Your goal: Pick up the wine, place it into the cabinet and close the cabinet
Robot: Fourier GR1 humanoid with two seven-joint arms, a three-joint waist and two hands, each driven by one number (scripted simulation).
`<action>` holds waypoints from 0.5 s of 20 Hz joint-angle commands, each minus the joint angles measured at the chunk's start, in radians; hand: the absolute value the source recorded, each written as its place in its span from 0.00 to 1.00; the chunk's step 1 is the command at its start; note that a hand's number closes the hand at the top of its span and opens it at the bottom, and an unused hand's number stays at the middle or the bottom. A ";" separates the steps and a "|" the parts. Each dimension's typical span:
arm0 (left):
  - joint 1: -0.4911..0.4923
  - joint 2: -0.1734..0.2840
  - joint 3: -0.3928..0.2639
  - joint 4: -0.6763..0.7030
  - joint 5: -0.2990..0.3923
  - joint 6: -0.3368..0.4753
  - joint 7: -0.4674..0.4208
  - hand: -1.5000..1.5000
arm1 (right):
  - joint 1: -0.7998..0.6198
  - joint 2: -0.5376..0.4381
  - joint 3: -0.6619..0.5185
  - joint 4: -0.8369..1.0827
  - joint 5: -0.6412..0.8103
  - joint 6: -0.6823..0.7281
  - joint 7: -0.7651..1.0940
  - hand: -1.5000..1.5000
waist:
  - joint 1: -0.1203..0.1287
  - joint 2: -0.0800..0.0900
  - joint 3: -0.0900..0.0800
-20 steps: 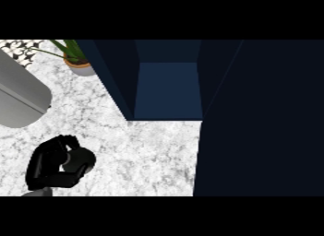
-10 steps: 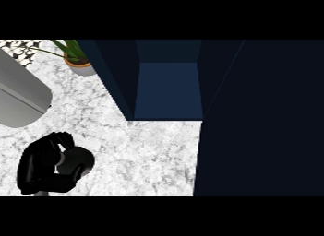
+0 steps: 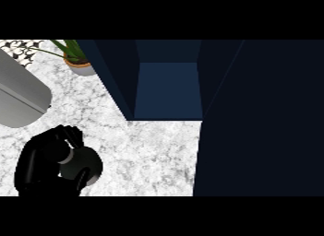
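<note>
My left hand (image 3: 45, 163) is at the lower left of the head view, above the marble counter (image 3: 151, 152). Its fingers (image 3: 67, 132) are curled round a dark wine bottle (image 3: 82, 165), which is seen from above and mostly hidden by the hand. The cabinet (image 3: 168, 87) stands open at the middle top, up and to the right of the hand, showing a dark blue inside. Its dark door (image 3: 267, 120) fills the right side of the view. My right hand does not show.
A large grey rounded appliance (image 3: 11, 94) lies at the left edge, just above the hand. A potted plant (image 3: 78, 62) stands at the back left, beside the cabinet's left wall. Bare marble lies between the hand and the cabinet opening.
My left hand with the bottle has shifted slightly toward the head camera. The cabinet and its door have not moved.
</note>
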 commanded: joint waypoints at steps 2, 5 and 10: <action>0.050 -0.022 -0.182 -0.110 -0.068 0.139 0.053 1.00 | 0.069 -0.027 -0.087 -0.082 -0.157 0.044 -0.007 0.00 | -0.004 0.001 0.000; -0.051 -0.022 -0.217 -0.124 -0.040 0.169 0.197 1.00 | 0.067 -0.013 -0.051 -0.118 -0.117 0.029 0.017 0.00 | -0.009 0.001 0.000; -0.141 -0.023 -0.368 -0.137 -0.046 0.334 0.214 1.00 | -0.042 -0.026 -0.076 -0.050 -0.119 0.005 0.054 0.00 | -0.005 0.002 -0.001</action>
